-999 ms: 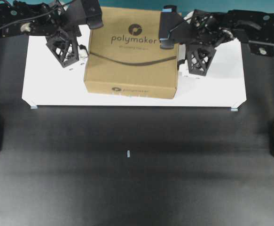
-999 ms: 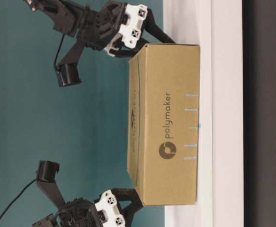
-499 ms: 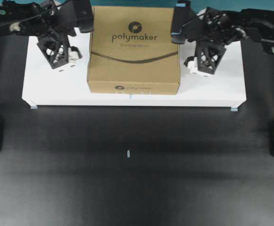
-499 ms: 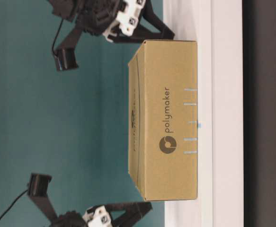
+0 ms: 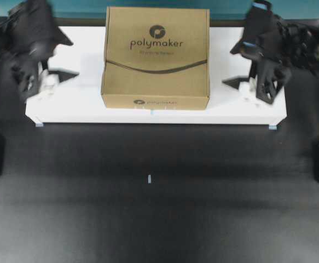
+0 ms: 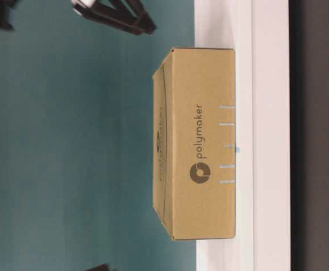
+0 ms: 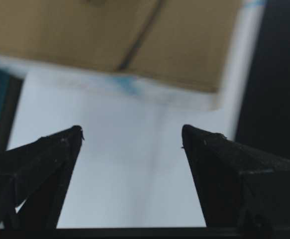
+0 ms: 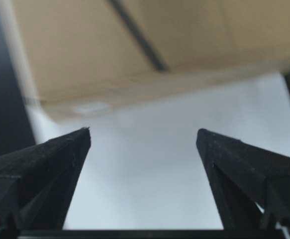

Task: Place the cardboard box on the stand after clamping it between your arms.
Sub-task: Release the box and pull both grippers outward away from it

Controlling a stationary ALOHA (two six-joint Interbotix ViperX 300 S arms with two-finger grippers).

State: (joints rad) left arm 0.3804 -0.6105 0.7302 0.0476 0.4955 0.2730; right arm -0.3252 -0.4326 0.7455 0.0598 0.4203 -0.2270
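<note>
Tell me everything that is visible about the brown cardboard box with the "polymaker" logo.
The square, flat brown cardboard box looks like plain matte cardboard, closed. Its top shows a round black emblem, the word "polymaker" and a curved dark line; the front side repeats a smaller logo. It lies flat and level on the wide white rectangular stand, about midway along its width, front side near the stand's front edge. Only the stand touches it; both arms are apart from it.

A wide matte black tabletop [image 5: 148, 219] fills the near ground, evenly lit with soft grey sheen. One tiny pale blue tape mark [image 5: 149, 178] sits on it. Behind rises a plain teal wall [image 6: 68, 147].
</note>
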